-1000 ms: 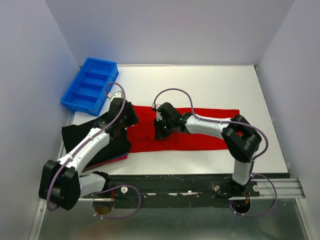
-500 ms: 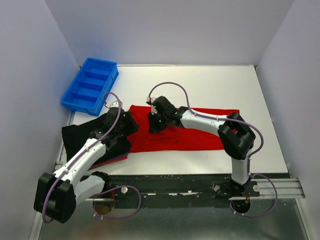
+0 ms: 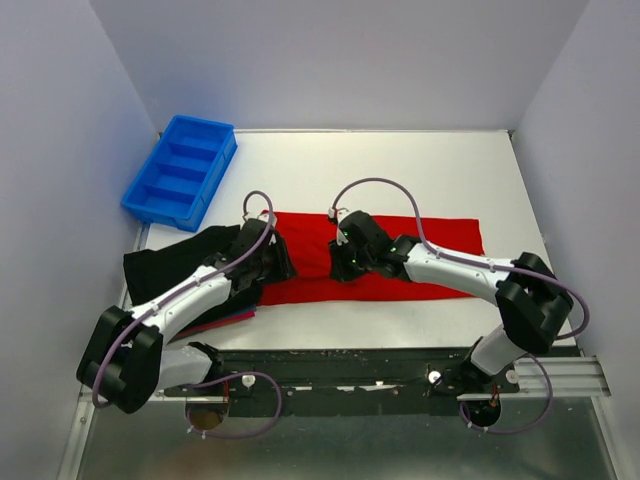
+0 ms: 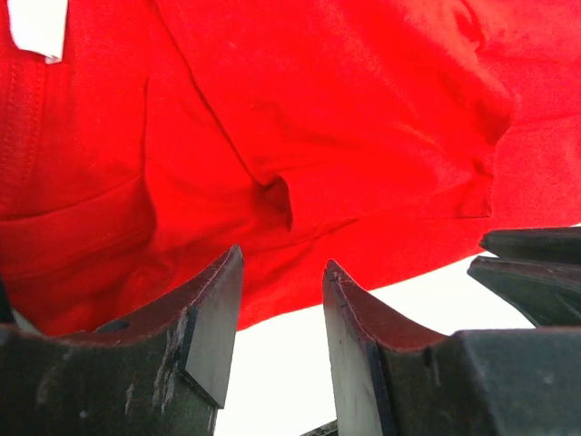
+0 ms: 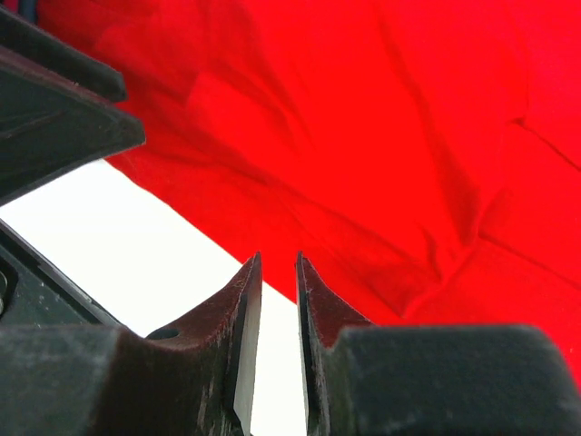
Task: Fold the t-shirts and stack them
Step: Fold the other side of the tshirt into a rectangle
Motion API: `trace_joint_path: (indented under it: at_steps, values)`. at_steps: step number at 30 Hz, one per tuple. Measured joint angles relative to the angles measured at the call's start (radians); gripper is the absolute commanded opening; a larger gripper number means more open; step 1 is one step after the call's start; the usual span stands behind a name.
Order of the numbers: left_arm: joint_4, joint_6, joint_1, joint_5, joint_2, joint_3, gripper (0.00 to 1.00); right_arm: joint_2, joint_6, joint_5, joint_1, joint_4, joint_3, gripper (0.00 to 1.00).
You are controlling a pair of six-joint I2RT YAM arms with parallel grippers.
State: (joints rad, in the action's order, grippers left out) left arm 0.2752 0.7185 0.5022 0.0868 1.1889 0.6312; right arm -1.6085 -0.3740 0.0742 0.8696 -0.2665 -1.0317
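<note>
White tabletop (image 3: 400,165) carries the plain bright red cloth t-shirt (image 3: 430,235), laid as a long strip across the middle. Folded black and dark-red t-shirts (image 3: 155,270) lie at the near left. Over the last second both grippers have shifted slightly to the right over the strip. Left gripper (image 4: 281,272): fingers spread, empty, narrower than before. Right gripper (image 5: 279,263): fingers a slit apart, empty. Judgement: a grasp on the strip is being set up for the next fold.

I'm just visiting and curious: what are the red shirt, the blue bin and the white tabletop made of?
The red t-shirt looks like soft matte knit cloth, likely cotton: it creases and shows stitched seams. The blue bin looks like moulded plastic: smooth, rigid dividers. The table is hard, flat, matte white; laminate or painted metal, I can't tell.
</note>
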Motion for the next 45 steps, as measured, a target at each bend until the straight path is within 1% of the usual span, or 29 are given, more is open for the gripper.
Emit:
trace_joint_path:
  at_steps: [6, 9, 11, 14, 16, 18, 19, 20, 22, 28, 32, 45]
  values:
    - [-0.039, 0.004, 0.01, 0.023, 0.087, 0.013, 0.51, 0.082, -0.038, -0.027, 0.0, 0.043, 0.113, 0.29]
    - [-0.062, 0.005, 0.013, 0.034, 0.135, 0.035, 0.48, 0.107, -0.049, -0.035, 0.0, 0.056, 0.143, 0.29]
    - [-0.076, 0.005, 0.014, 0.042, 0.165, 0.05, 0.44, 0.11, -0.054, -0.037, 0.0, 0.06, 0.145, 0.28]
    - [-0.094, 0.005, 0.017, 0.05, 0.189, 0.06, 0.4, 0.11, -0.055, -0.038, 0.0, 0.064, 0.145, 0.28]
    - [-0.103, 0.005, 0.017, 0.057, 0.201, 0.064, 0.35, 0.11, -0.056, -0.039, 0.0, 0.064, 0.145, 0.27]
    - [-0.111, 0.005, 0.017, 0.06, 0.216, 0.071, 0.26, 0.109, -0.056, -0.04, 0.0, 0.065, 0.145, 0.27]
    - [-0.113, 0.005, 0.017, 0.06, 0.224, 0.076, 0.2, 0.109, -0.056, -0.04, 0.0, 0.065, 0.145, 0.27]
    - [-0.117, 0.005, 0.017, 0.06, 0.232, 0.08, 0.15, 0.109, -0.056, -0.04, 0.0, 0.065, 0.145, 0.27]
    - [-0.123, 0.004, 0.017, 0.062, 0.241, 0.085, 0.12, 0.109, -0.056, -0.04, 0.0, 0.065, 0.145, 0.27]
    - [-0.126, 0.005, 0.017, 0.061, 0.253, 0.117, 0.07, 0.092, -0.048, -0.034, 0.0, 0.078, 0.143, 0.27]
    - [-0.133, 0.003, 0.017, 0.061, 0.274, 0.145, 0.05, 0.035, -0.032, -0.014, 0.001, 0.089, 0.119, 0.32]
    - [-0.176, -0.004, -0.018, 0.061, 0.366, 0.16, 0.03, -0.087, -0.016, 0.011, 0.022, 0.134, 0.023, 0.34]
